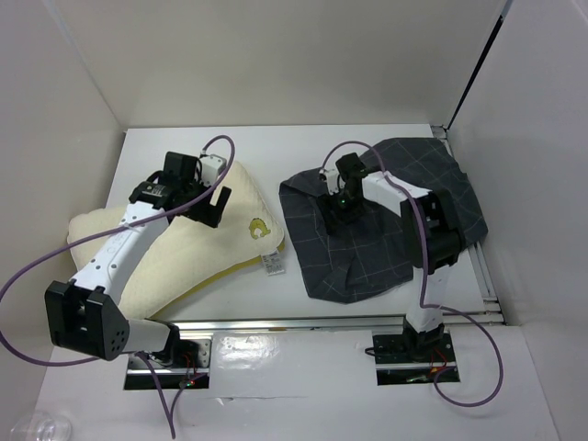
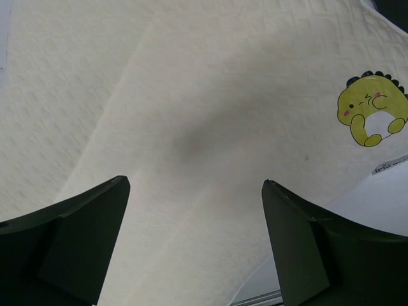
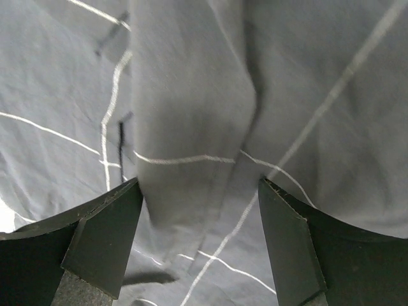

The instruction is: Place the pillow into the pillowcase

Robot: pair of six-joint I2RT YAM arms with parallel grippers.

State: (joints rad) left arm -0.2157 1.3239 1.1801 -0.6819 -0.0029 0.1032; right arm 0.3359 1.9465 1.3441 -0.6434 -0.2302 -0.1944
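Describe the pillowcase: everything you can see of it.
The pillowcase is dark charcoal-grey thin cloth with a light windowpane grid. It lies crumpled and creased, roughly flat, on the right half of the white table. The right gripper stands open over a raised fold toward its left side; whether the fingers touch the cloth cannot be told.

cream pillow (image 1: 188,248); charcoal grid-lined pillowcase (image 1: 381,248)

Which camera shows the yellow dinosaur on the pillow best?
The left wrist view: the dinosaur is big and clear on the pillow. The top view shows only a tiny yellow spot. The right wrist view shows just the pillowcase.
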